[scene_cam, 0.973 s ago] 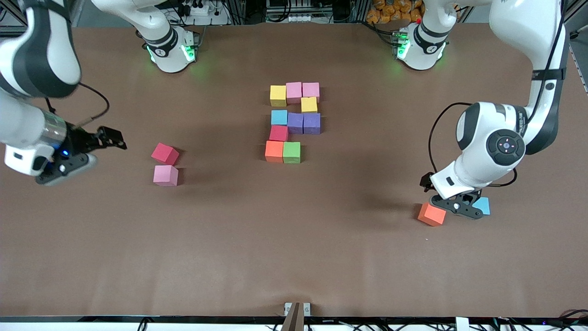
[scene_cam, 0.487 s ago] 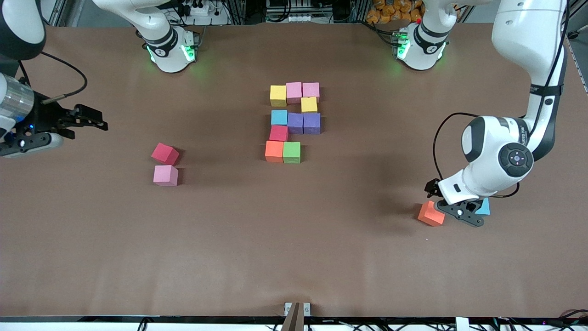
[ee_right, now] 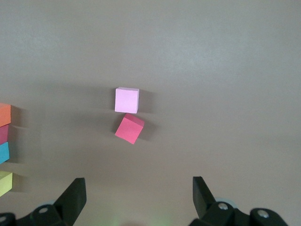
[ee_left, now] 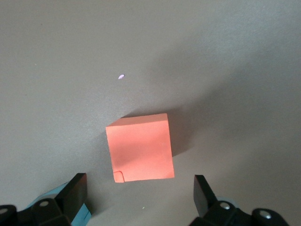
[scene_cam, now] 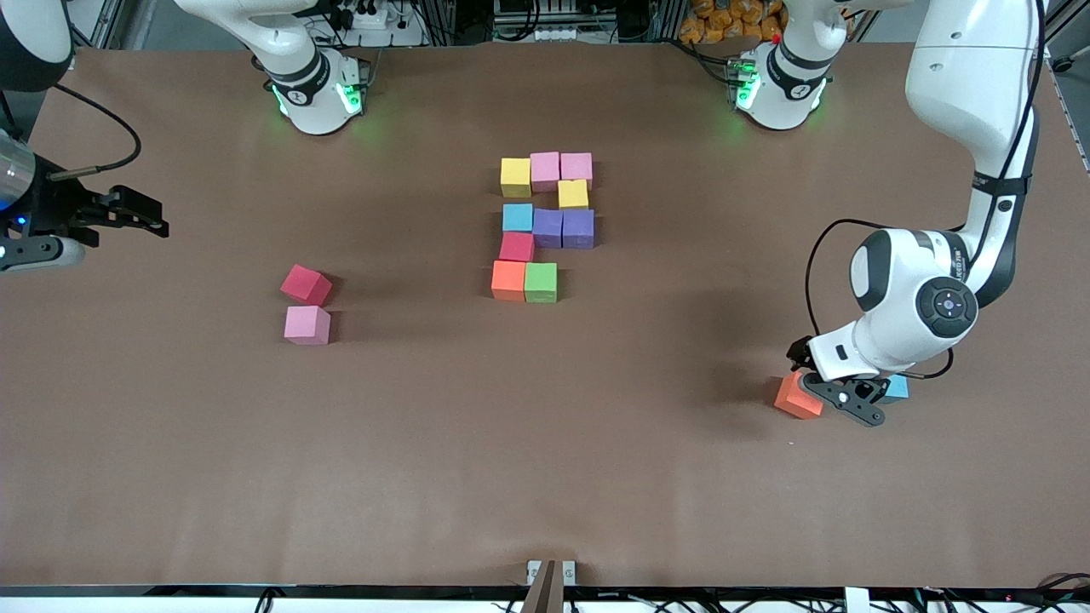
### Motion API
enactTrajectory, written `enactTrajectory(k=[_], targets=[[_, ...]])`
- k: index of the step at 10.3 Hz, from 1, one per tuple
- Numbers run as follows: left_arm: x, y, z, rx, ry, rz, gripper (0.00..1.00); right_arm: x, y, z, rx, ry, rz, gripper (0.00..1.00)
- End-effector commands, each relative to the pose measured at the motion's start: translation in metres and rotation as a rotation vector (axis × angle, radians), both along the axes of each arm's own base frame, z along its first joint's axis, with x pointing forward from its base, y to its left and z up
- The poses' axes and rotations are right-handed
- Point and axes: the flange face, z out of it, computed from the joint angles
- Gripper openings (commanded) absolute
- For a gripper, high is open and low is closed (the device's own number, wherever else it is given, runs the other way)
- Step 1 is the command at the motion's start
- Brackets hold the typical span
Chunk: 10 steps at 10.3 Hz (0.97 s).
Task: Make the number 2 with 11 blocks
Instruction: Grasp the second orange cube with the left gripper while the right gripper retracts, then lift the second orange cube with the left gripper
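**Partial digit at table centre; loose cubes at both ends**

The number 2 (scene_cam: pixel 546 226) is seen unfinished near the middle of the table, nearer the robots' bases than the front camera. Ten blocks are counted in it. The row farthest from the camera is made of a yellow block (scene_cam: pixel 515 177) and two pink blocks (scene_cam: pixel 560 169). A second yellow block (scene_cam: pixel 573 194) is set as the joining cube below it. The middle row is formed by a light blue block (scene_cam: pixel 517 217) and two purple blocks (scene_cam: pixel 563 228). A red block (scene_cam: pixel 516 247) joins down to the nearest row, where only an orange block (scene_cam: pixel 508 280) and a green block (scene_cam: pixel 541 283) are laid.

A loose orange block (scene_cam: pixel 798 397) is found toward the left arm's end of the table, nearer the camera than the digit. The left gripper (scene_cam: pixel 830 393) is held low directly over it, fingers (ee_left: pixel 75 193) spread wide to either side of the cube and nothing grasped. A loose blue block (scene_cam: pixel 896 389) lies just beside, partly hidden by the gripper.

Toward the right arm's end, a loose red block (scene_cam: pixel 306 284), turned askew, and a loose pink block (scene_cam: pixel 306 324) are noted side by side. The right gripper (scene_cam: pixel 136 214) is held up at the table edge, well apart from them, fingers (ee_right: pixel 73 197) spread and empty.
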Motion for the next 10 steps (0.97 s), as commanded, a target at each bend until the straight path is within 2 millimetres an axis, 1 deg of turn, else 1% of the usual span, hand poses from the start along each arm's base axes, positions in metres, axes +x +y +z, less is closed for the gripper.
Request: enactTrajectory(k=[1,2,3,4,5,6,7,10], targets=[[0.012,-0.001,-0.007,-0.039,-0.019,0.044,1.00,-0.002,0.002,0.009,-0.026,0.008,-0.008,1.00],[0.013,-0.002,-0.010,-0.041,-0.020,0.074,1.00,0.002,0.004,0.023,-0.016,-0.022,-0.010,1.00],[0.015,-0.002,-0.010,-0.042,-0.035,0.089,1.00,0.005,0.007,0.032,-0.010,-0.042,-0.010,1.00],[0.016,-0.003,-0.016,-0.043,-0.051,0.088,1.00,0.007,0.003,0.034,-0.012,-0.047,-0.018,1.00],[0.018,-0.007,-0.016,-0.043,-0.071,0.083,1.00,0.005,-0.005,0.033,-0.026,-0.033,-0.031,1.00],[0.020,-0.009,-0.017,-0.041,-0.088,0.077,1.00,0.005,-0.009,0.038,-0.033,-0.045,-0.075,1.00],[0.020,-0.008,-0.018,-0.037,-0.100,0.074,1.00,0.005,-0.016,0.043,-0.039,-0.056,-0.155,1.00],[0.019,-0.003,-0.023,-0.019,-0.111,0.063,1.00,0.003,-0.018,0.041,-0.034,-0.033,-0.168,1.00]])
